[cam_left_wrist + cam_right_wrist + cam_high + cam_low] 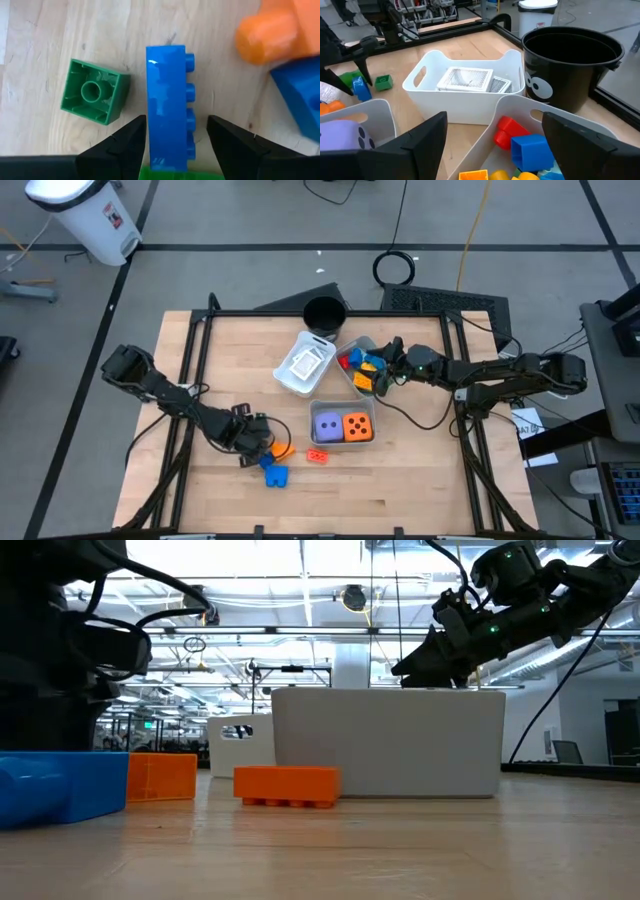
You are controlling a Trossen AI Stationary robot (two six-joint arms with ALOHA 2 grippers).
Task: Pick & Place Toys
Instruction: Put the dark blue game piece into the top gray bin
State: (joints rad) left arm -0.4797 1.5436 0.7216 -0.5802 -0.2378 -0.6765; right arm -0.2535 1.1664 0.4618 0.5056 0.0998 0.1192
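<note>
Left claw (176, 142) straddles the long blue studded plastic brick (169, 105) left of the counter's middle, fingers apart, not clamped. Off-centre closing could twist it into the green square block (92, 91). Right claw (492, 137) gapes over the white block tray (490, 125).

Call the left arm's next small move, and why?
Probably close the left tool on the long blue block and lift. Its fingers flank the block, apparently with a gap either side, and the block looks centred between them. The green block sits off to one side, clear of the fingers. The right tool hovers open over the tray of blocks.
</note>
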